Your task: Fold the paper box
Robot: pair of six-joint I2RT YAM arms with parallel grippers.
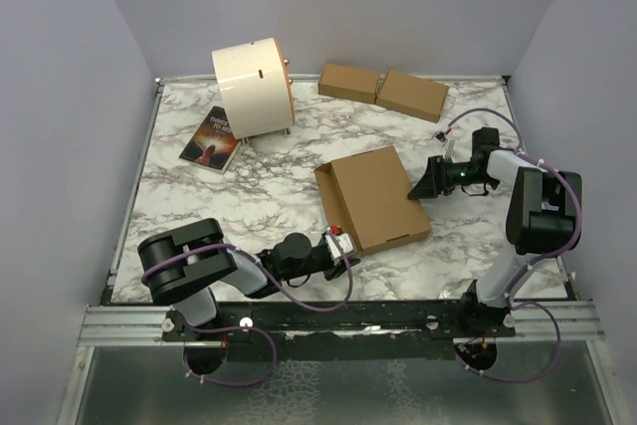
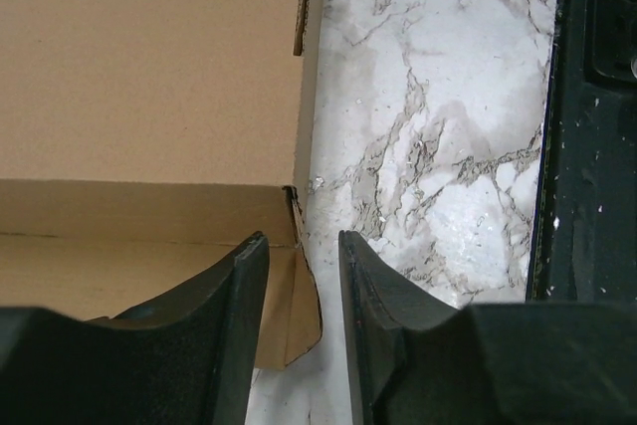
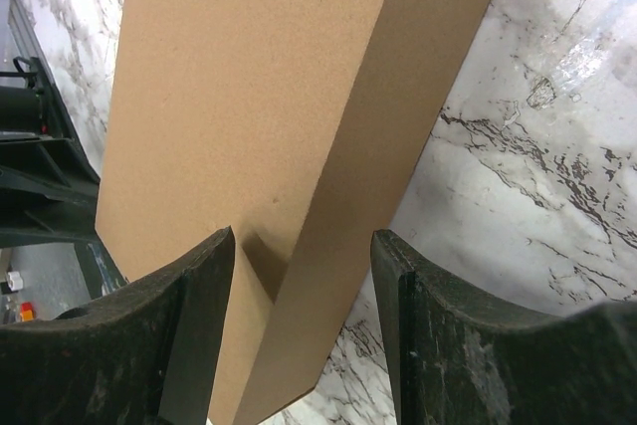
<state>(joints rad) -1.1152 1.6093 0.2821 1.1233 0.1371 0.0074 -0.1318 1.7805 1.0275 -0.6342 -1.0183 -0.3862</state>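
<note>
Marble table (image 1: 249, 206) is carrying the box (image 1: 378, 196), lying just off centre toward 3 o'clock. At its 7 o'clock corner the left gripper (image 2: 303, 238) is sitting with jaws narrow around the cardboard; whether it is pinching is unclear. At 3 o'clock the right gripper (image 3: 304, 234) is straddling the box edge, jaws wide.

Brown cardboard paper box (image 1: 376, 196), flat rect. mailer, lid down, skewed centre-right, flap loose at near-left corner
</note>
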